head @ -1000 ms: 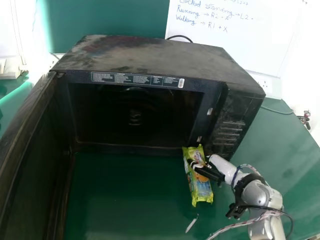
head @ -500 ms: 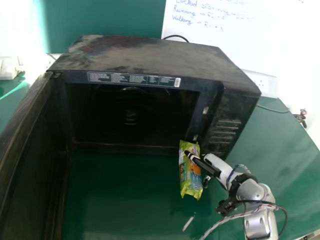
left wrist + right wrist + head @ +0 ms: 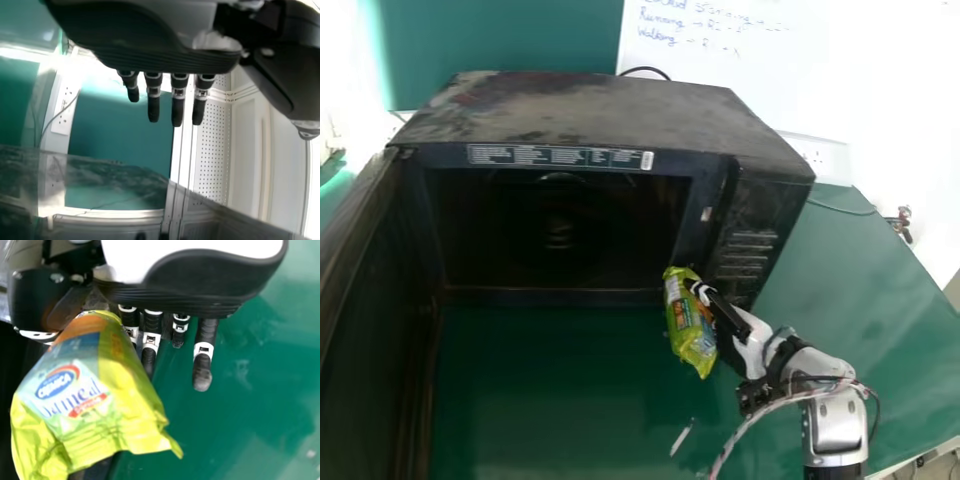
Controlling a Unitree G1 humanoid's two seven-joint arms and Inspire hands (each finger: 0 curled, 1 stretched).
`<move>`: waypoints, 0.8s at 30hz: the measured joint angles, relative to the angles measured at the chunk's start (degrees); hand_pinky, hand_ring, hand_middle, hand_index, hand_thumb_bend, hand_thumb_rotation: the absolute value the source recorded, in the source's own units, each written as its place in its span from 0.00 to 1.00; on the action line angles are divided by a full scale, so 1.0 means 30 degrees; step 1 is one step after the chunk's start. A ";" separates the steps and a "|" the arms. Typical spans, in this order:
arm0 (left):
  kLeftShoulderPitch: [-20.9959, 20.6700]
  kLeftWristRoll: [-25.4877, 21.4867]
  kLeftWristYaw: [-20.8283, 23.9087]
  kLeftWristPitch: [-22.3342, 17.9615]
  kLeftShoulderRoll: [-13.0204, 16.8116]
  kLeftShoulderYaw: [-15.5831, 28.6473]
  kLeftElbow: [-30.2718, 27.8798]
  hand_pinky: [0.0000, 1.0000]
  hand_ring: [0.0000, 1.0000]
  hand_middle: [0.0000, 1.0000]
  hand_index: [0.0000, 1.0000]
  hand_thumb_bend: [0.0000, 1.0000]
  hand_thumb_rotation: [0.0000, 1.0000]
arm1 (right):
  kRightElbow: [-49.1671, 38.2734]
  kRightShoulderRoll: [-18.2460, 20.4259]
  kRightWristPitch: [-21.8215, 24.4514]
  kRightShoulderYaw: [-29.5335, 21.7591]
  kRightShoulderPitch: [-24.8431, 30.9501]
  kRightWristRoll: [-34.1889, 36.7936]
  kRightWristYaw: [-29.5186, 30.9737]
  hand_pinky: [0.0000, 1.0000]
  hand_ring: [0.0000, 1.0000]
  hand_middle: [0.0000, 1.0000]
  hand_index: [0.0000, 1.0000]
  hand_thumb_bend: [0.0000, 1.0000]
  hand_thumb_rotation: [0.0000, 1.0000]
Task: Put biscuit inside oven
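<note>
The right hand (image 3: 725,322) grips the upper part of the biscuit packet (image 3: 680,318) between thumb and fingers, just in front of the oven (image 3: 590,112), at the right end of its mouth. The left hand (image 3: 150,54) is idle, fingers straight. Carrying the packet in well likely calls for a gentle pinch, so the biscuits don't crack, and a shift toward the middle of the oven's mouth before pushing inward; otherwise the packet or knuckles may catch the oven's right frame. Its lower end should clear the sill. The oven's door (image 3: 358,250) stands open on the left, baring the dark cavity (image 3: 555,225). The packet remains to be put inside; its wrapper looks closed around the biscuits.
</note>
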 measured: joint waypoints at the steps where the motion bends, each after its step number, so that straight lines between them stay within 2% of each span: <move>1: -0.0002 0.0029 0.0002 -0.0005 0.0000 0.0000 0.0001 0.97 0.92 0.91 0.91 0.95 0.94 | 0.0094 0.0169 0.0149 -0.0003 -0.0092 0.0302 -0.0145 0.10 0.14 0.48 0.46 0.53 0.00; 12: -0.0056 0.0130 -0.0133 -0.0100 0.0008 0.0006 0.0162 0.98 0.92 0.91 0.90 0.94 0.96 | 0.0900 0.0612 0.0554 0.0358 -0.0763 0.1805 -0.1239 0.12 0.16 0.47 0.47 0.53 0.00; 15: -0.0065 0.0127 -0.0214 -0.0108 0.0013 0.0006 0.0182 0.98 0.92 0.92 0.91 0.94 0.96 | 0.0917 0.0569 0.0556 0.0808 -0.0908 0.1805 -0.1393 0.17 0.20 0.47 0.47 0.53 0.00; 17: -0.0080 0.0123 -0.0278 -0.0112 0.0015 0.0006 0.0194 0.98 0.92 0.92 0.90 0.94 0.96 | 0.0942 0.0523 0.0679 0.1093 -0.1084 0.1804 -0.1429 0.15 0.19 0.47 0.47 0.53 0.00; 24: -0.0116 0.0182 -0.0255 -0.0121 0.0008 0.0001 0.0200 0.97 0.91 0.91 0.90 0.95 0.96 | 0.1273 0.0687 0.0677 0.2156 -0.1767 0.1761 -0.1868 0.18 0.22 0.48 0.46 0.53 0.00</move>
